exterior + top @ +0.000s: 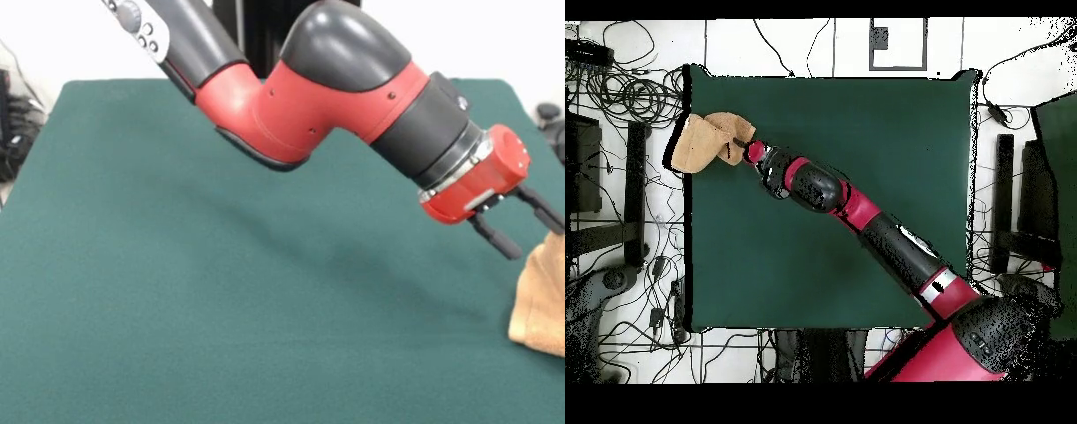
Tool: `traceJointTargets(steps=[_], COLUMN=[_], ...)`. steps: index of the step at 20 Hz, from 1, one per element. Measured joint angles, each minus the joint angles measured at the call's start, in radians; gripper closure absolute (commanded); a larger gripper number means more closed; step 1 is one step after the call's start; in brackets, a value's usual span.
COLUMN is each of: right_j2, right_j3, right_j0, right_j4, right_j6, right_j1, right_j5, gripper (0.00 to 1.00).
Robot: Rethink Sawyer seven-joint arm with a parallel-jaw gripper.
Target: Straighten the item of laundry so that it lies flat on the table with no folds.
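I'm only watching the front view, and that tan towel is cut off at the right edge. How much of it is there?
Observer: The overhead view shows the whole towel: a small crumpled heap near a corner of the table.
Operator: Is it all on the table?
Observer: No, one side pokes past the table's edge.
Operator: What's beyond that edge?
Observer: Tangled cables on the floor.

This is a robotics lab. A red and black robot arm (865, 215) reaches over a bench (865, 130) covered in dark green cloth. Around the bench, tangled black cables (625, 95) spread over a pale floor (805, 45), with dark stands (1005, 200) alongside.
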Motion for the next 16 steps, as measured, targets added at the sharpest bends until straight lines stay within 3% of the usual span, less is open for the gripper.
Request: traceJointTargets(steps=[9,16], right_j2=[-0.026,-0.026], right_j3=[0.001,-0.013], right_j0=[0.029,0.013], right_j4=[-0.076,-0.101], right_j6=[0.000,0.000], right_j1=[-0.133,-0.151], right_j5=[0.048,0.119], gripper=[0.00,0.00])
